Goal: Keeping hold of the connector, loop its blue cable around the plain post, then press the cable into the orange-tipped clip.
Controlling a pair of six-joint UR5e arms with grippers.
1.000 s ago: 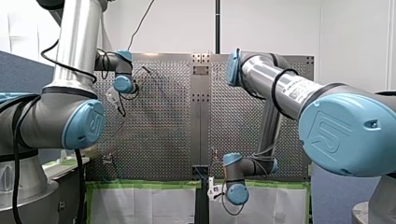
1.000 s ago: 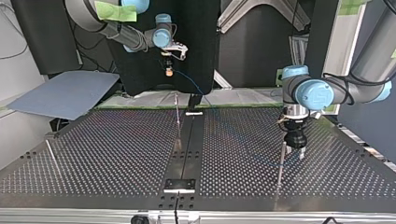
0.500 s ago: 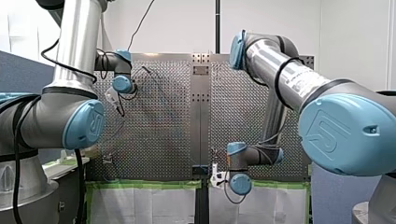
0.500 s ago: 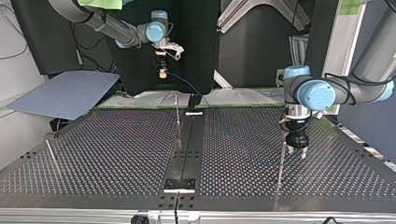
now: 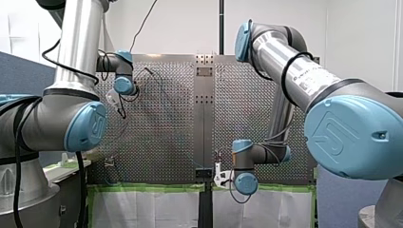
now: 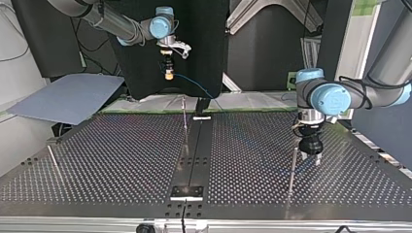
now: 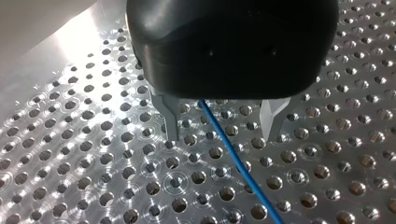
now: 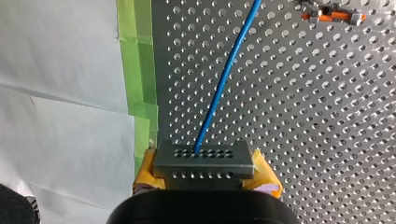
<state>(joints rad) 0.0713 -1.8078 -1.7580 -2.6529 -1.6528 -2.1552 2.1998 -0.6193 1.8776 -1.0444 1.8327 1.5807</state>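
Our right gripper (image 8: pixel 205 173) was clamped on the grey metal connector block (image 8: pixel 203 156). Its yellow pads (image 8: pixel 145 170) pressed the block from both sides, and the face with two rows of small holes pointed away from the wrist. The thin blue cable (image 8: pixel 219 88) came out of the further row of holes and ran ahead over the perforated metal table (image 8: pixel 289 116). Far ahead of this gripper, to one side of the cable and well apart from it, the small orange-tipped metal clip (image 8: pixel 329 17) sat on the table. On the other side of the cable a strip of green tape (image 8: pixel 140 70) followed the table's edge, with white paper sheets (image 8: pixel 60 70) beyond it.

In the top view this gripper (image 6: pixel 168 72) hung high above the far edge of the table, left of the middle. The cable went down from it to the right, toward that far edge.

Our left gripper (image 7: pixel 221 133), black with two metal fingers (image 7: pixel 170 119), had its fingers apart and held nothing. The blue cable passed between them, low over the table, and touched neither finger. In the top view this gripper (image 6: pixel 309 154) stood low over the right part of the table, just beside a plain slim metal post (image 6: pixel 292 170). We could not tell whether the cable went around this post.
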